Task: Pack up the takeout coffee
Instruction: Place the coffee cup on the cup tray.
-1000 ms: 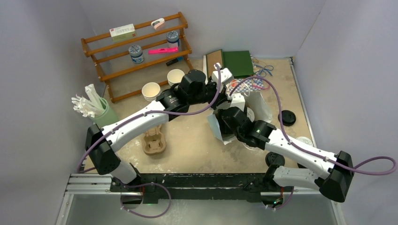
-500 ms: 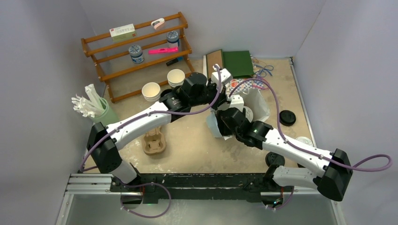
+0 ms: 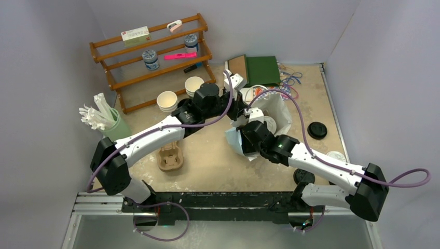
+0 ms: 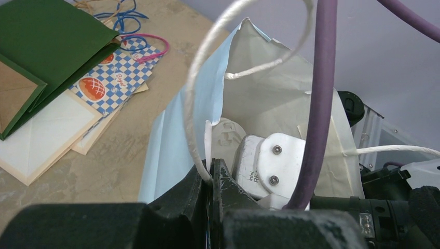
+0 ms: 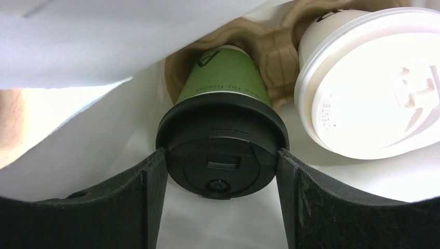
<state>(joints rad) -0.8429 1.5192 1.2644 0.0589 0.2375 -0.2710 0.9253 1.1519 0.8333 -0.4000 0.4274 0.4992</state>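
Note:
A white paper bag (image 3: 279, 110) stands right of the table's middle. My left gripper (image 4: 211, 174) is shut on its white cord handle (image 4: 193, 109) and holds the mouth open; it also shows in the top view (image 3: 238, 101). My right gripper (image 5: 222, 155) reaches into the bag (image 5: 78, 41), its fingers (image 5: 155, 181) pressed on both sides of the black lid (image 5: 223, 140) of a green cup (image 5: 225, 78). That cup sits in a brown pulp carrier (image 5: 272, 44) beside a white-lidded cup (image 5: 373, 88). The white lid shows in the top view (image 3: 269, 124).
A wooden rack (image 3: 155, 57) stands at the back left, with open cream cups (image 3: 167, 100) in front. A second pulp carrier (image 3: 170, 155) lies near the left arm. A green holder of stirrers (image 3: 111, 127) stands left. A loose black lid (image 3: 317, 129) lies right. A green folder (image 3: 262, 69) lies behind.
Both grippers and the bag have shifted left. My left gripper has pulled the handle back and left, and the bag's mouth stands wider open.

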